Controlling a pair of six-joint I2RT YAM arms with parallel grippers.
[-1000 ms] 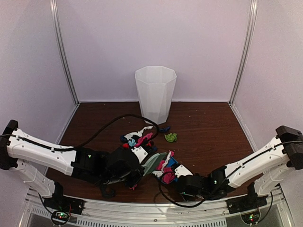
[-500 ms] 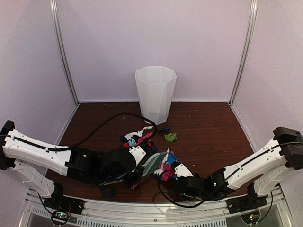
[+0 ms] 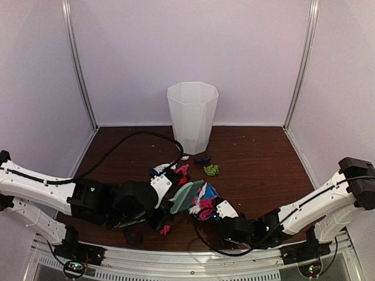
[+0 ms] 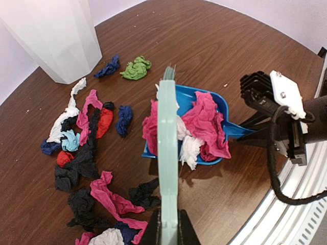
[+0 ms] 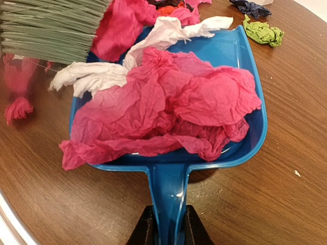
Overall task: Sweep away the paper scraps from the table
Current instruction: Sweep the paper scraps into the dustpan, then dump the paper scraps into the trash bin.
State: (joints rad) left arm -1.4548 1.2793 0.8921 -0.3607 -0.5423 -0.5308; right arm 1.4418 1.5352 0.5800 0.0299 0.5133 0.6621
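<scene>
Brush point(image 4: 167, 153) (mint-green plastic), clamped in L claw point(image 4: 168, 229), drew back toward 9 o'clock; R claw point(image 5: 168, 227) grips part-filled blue plastic dustpan point(image 5: 244, 48); more paper scraps point(image 4: 84, 153) wait.

A fixed high camera is looking down from the near edge over the whole dark reddish-brown wood-grain table point(image 3: 258, 158), while both wrist cameras are staring low and close from opposite sides at the same blue plastic dustpan point(image 5: 245, 56).

You're in a robot lab cell: white panels point(image 3: 193, 47) and metal posts point(image 3: 79, 64) stand behind the bin point(image 3: 192, 117), a wood-grain counter point(image 3: 263, 158) lies under it, and in front of it the left arm point(image 3: 41, 184) and right arm point(image 3: 316, 202) are bolted to a rail point(image 3: 193, 261).
</scene>
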